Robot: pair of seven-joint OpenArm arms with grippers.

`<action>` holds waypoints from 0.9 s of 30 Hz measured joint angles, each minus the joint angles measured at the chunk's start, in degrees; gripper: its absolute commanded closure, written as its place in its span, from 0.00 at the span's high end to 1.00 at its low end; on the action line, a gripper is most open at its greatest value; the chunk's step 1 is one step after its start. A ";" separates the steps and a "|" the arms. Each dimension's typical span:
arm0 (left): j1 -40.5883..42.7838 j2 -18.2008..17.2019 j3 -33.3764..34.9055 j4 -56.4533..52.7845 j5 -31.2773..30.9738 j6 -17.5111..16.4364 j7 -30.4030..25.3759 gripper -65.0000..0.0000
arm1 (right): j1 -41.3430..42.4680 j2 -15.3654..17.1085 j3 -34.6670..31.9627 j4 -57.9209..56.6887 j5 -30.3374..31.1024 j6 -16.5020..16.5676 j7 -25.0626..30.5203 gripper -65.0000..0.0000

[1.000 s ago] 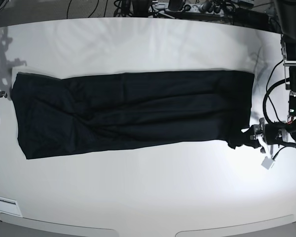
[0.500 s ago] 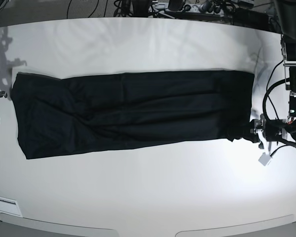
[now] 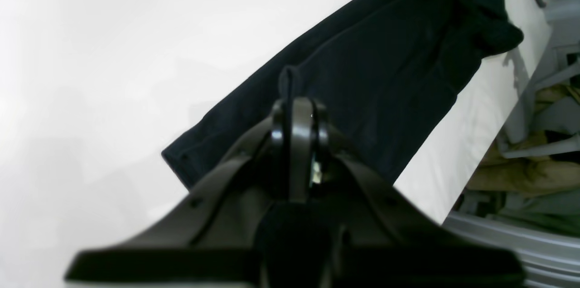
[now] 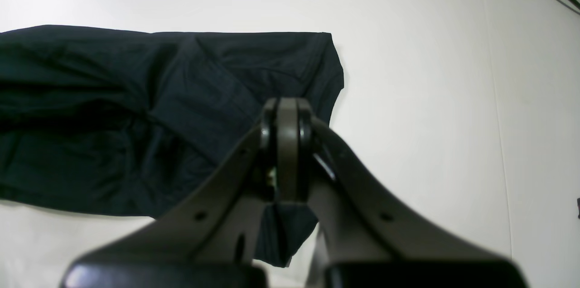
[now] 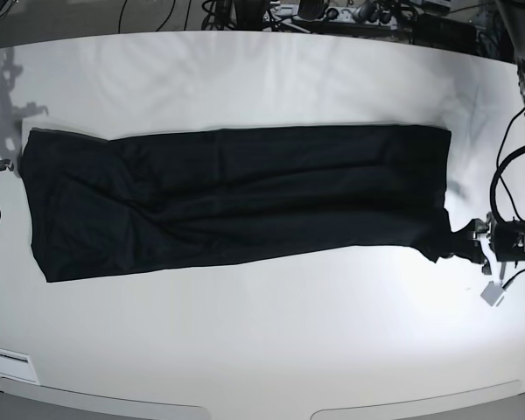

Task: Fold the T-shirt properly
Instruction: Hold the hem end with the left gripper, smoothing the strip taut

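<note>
Black T-shirt [image 5: 236, 201] lying as one long folded band

It is stretching left to right across the table [image 5: 262, 341]; only the left gripper [image 5: 474, 248] is pinching its cloth; the right gripper [image 4: 286, 116] is shut and empty.

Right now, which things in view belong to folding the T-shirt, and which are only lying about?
Belong to the job:
T-shirt, spread long on the table
left gripper, shut on the T-shirt's corner
right gripper, shut and empty

Only lying about:
cables behind the table
</note>
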 measured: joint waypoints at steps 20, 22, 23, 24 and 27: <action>5.70 0.11 0.00 0.07 1.55 0.00 -0.11 0.00 | 0.00 0.00 0.00 0.00 0.00 0.00 0.00 0.00; 5.68 0.04 0.00 0.09 3.65 0.00 -0.17 0.00 | 0.00 0.00 0.00 0.00 0.00 0.00 0.00 0.00; 5.73 -0.02 0.00 0.09 4.90 0.00 -0.48 0.00 | 0.00 0.00 0.00 0.00 0.00 0.00 0.00 0.00; 5.73 -0.09 0.00 0.07 6.23 0.00 -0.98 0.00 | 0.00 0.00 0.00 0.00 0.00 0.00 0.00 0.00; 5.70 -1.03 0.00 0.09 8.02 0.00 -3.74 0.00 | 0.00 0.00 0.00 0.00 0.07 0.00 0.00 0.00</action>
